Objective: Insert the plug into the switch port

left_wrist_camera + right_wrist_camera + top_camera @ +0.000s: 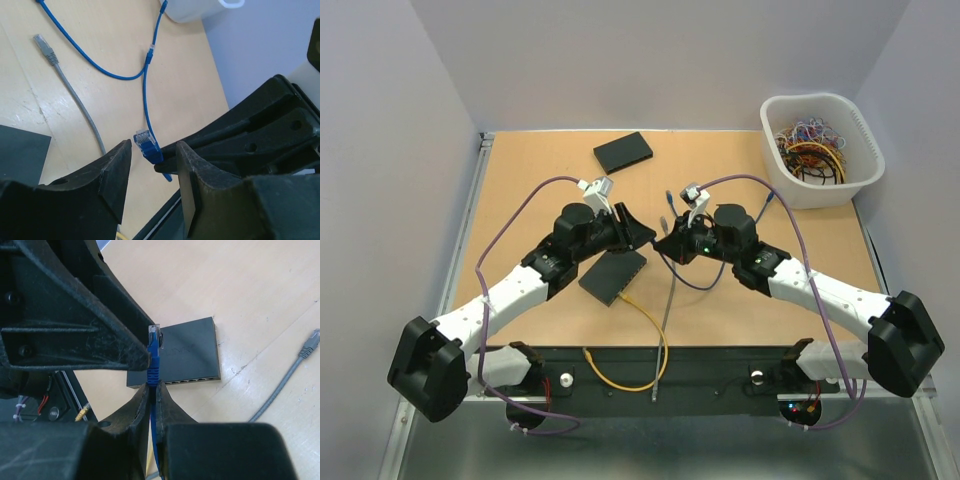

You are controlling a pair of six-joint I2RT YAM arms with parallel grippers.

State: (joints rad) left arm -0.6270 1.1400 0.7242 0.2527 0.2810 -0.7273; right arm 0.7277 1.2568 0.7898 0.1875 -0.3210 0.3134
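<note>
My right gripper (153,390) pinches the cable (145,95) just below its plug (155,335), presenting it upright so my left gripper (152,167), open and empty, can take it.

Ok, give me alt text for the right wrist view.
The right gripper pinches a blue cable just below its plug, which points up. Behind, a black switch lies on the table, ports toward the camera, a grey cable at right.

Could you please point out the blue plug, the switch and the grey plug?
blue plug (153,365): right wrist view, blue boot.
switch (192,355): right wrist view, top face.
grey plug (46,49): left wrist view, connector body.
</note>
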